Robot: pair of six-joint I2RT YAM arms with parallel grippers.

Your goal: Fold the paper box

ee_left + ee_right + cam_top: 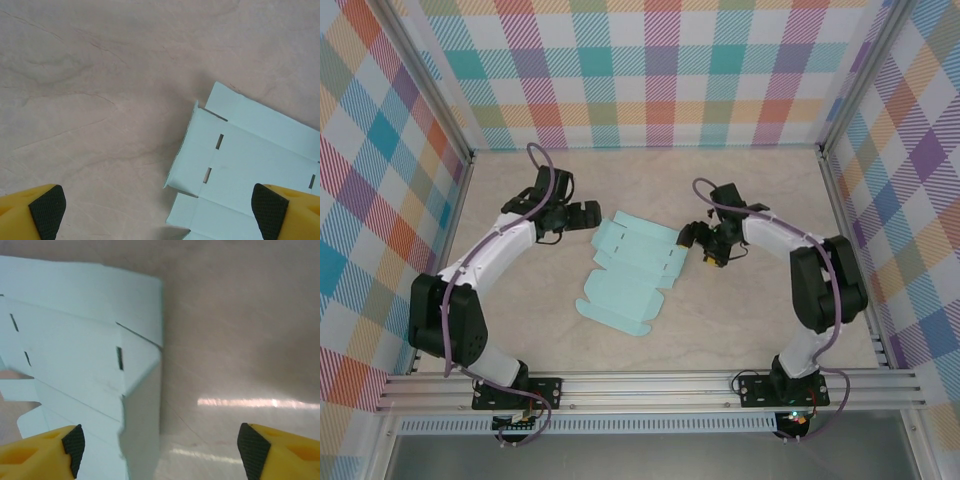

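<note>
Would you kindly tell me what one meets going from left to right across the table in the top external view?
left claw → paper box, a flat unfolded sheet → right claw

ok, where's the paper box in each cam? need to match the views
Top external: paper box at mid-table, an unfolded sheet lying diagonally.
Left wrist: paper box at lower right, a corner with slotted flaps.
Right wrist: paper box across the left half, its right-hand flap looking creased.
Shared landmark: the beige marbled tabletop under the sheet. The short dark slots appear in both wrist views.
</note>
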